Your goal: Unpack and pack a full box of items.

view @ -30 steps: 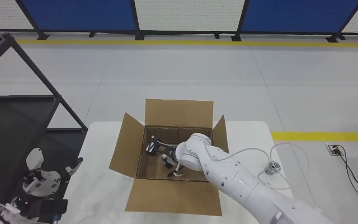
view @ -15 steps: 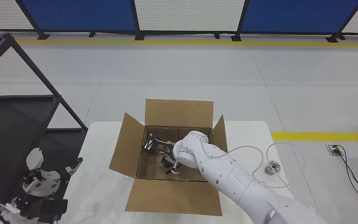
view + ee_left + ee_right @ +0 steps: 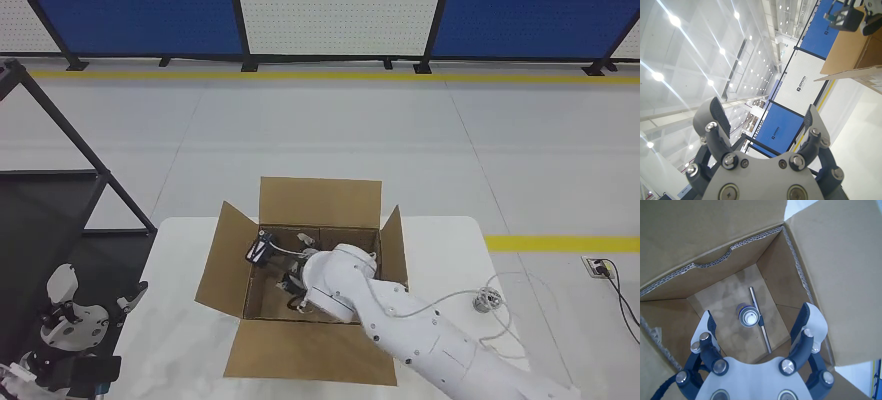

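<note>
On the white table (image 3: 180, 300): open brown cardboard box (image 3: 320, 202), flaps spread.
Box floor: upright blue-and-silver spray can (image 3: 746, 317), thin silver metal rod (image 3: 766, 339) lying just beside it.
Right gripper (image 3: 757, 309): released, over the can.
Left gripper (image 3: 762, 107): released, near left, pointing upward.

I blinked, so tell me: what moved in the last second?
The right arm slid a little leftward over the open box, its wrist swinging toward the far left corner. The right pincer took hold of nothing: it is open above the spray can and metal rod. The box and left arm stayed put.
</note>
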Robot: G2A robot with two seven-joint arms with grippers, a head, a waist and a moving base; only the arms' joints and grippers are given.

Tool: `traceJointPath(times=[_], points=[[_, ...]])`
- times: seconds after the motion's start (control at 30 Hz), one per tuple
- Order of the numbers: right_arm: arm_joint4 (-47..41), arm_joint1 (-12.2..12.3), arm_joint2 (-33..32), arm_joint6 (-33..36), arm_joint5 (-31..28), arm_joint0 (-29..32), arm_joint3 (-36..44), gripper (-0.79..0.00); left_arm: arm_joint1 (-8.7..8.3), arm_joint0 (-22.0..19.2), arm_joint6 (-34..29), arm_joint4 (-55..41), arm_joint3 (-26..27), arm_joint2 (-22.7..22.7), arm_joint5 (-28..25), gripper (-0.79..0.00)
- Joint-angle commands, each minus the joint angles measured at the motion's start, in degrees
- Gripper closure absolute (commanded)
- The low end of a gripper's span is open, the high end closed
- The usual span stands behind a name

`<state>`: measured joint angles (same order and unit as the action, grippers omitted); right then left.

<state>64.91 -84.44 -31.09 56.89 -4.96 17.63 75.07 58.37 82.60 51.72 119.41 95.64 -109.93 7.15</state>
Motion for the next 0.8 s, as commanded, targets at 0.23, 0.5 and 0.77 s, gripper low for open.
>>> traceJointPath(times=[0.23,0.5,0.77], points=[[14.54,8.31,-17.74,8.39,-2.48,21.77,37.00,-0.785,0.00,0.00,0.00,0.00,0.00,0.00,0.00,-0.785],[24.25,11.06,-29.70,5.09,2.27,39.96,55.37,-0.785,0.00,0.00,0.00,0.00,0.00,0.00,0.00,-0.785],[20.85,11.94,-45.36,0.17,10.99,53.95,58.62,-0.785,0.00,0.00,0.00,0.00,0.00,0.00,0.00,-0.785]])
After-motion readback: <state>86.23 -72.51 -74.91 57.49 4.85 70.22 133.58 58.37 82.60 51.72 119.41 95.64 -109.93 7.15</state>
